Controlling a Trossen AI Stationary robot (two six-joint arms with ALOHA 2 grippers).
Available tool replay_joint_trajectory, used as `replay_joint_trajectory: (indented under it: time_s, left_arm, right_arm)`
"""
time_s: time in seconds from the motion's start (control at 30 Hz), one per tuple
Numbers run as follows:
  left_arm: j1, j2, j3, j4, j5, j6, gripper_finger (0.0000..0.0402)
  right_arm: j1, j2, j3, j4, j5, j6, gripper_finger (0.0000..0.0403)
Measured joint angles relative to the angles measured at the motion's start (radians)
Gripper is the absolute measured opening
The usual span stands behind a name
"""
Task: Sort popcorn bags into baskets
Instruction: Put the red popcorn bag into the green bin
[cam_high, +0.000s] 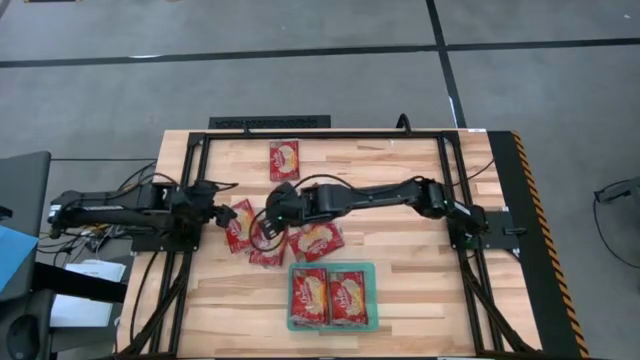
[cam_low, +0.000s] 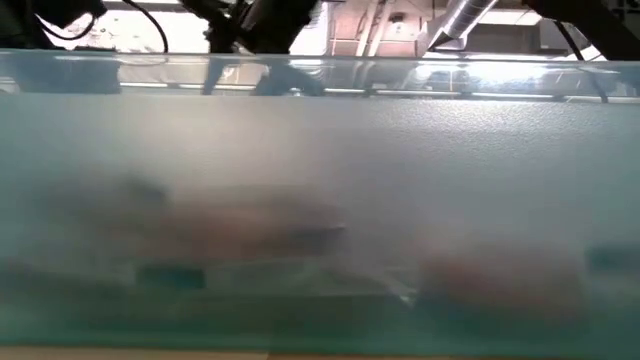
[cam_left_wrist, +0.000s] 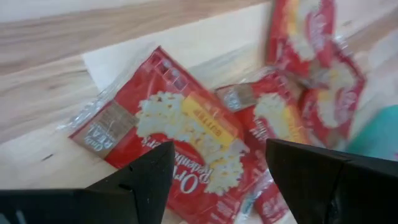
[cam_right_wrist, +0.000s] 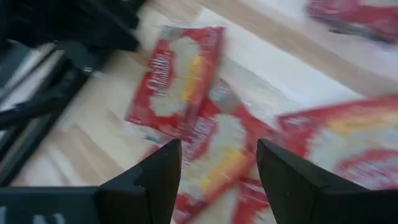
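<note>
Several red popcorn bags lie flat on the wooden table: a cluster left of centre (cam_high: 240, 224), (cam_high: 267, 252), (cam_high: 316, 240) and one alone farther back (cam_high: 284, 160). The teal basket (cam_high: 331, 268) stands near the front edge with two bags (cam_high: 308, 297), (cam_high: 348, 297) flat inside. My left gripper (cam_high: 218, 208) is open just left of the cluster, above its leftmost bag (cam_left_wrist: 180, 134). My right gripper (cam_high: 268, 215) is open over the cluster's middle, above overlapping bags (cam_right_wrist: 217, 149), (cam_right_wrist: 177, 78). The low view shows mostly the basket's translucent wall (cam_low: 320, 200).
A black metal frame (cam_high: 190, 190) runs around the table's edges, and cables hang along both sides. The far-right part of the tabletop (cam_high: 400, 160) is bare wood. The basket also shows in the left wrist view (cam_left_wrist: 379, 140), beyond the cluster.
</note>
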Motion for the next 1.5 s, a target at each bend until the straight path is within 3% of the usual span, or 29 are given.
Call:
replay_joint_trajectory:
  time_s: [0.13,0.33,0.6,0.83,1.1,1.3,1.5]
  left_arm:
    - [0.000,0.075,0.000,-0.001,0.019,-0.006,0.0240]
    - [0.000,0.216,0.000,0.002,0.054,-0.024,0.0240]
    - [-0.048,0.398,0.000,-0.006,0.109,-0.192,0.0240]
    - [-0.131,0.412,-0.003,0.003,-0.005,-0.414,0.0240]
    - [-0.169,0.420,-0.104,0.132,-0.016,-0.546,0.0240]
    - [-0.172,0.428,-0.152,0.329,-0.085,-0.534,0.0240]
    - [-0.166,0.471,-0.153,0.402,-0.115,-0.479,0.0240]
  right_arm:
    - [-0.006,0.002,-0.046,0.123,-0.005,-0.003,0.0218]
    - [-0.001,0.002,-0.084,0.110,0.007,-0.003,0.0205]
    - [0.017,-0.001,-0.085,0.091,-0.014,-0.011,0.0197]
    - [0.028,-0.001,-0.085,0.084,-0.026,-0.048,0.0199]
    - [0.018,-0.001,-0.085,0.086,-0.026,-0.084,0.0203]
    - [0.001,-0.001,-0.103,0.106,-0.029,-0.115,0.0195]
    - [-0.047,0.001,-0.185,0.247,-0.063,-0.140,0.0199]
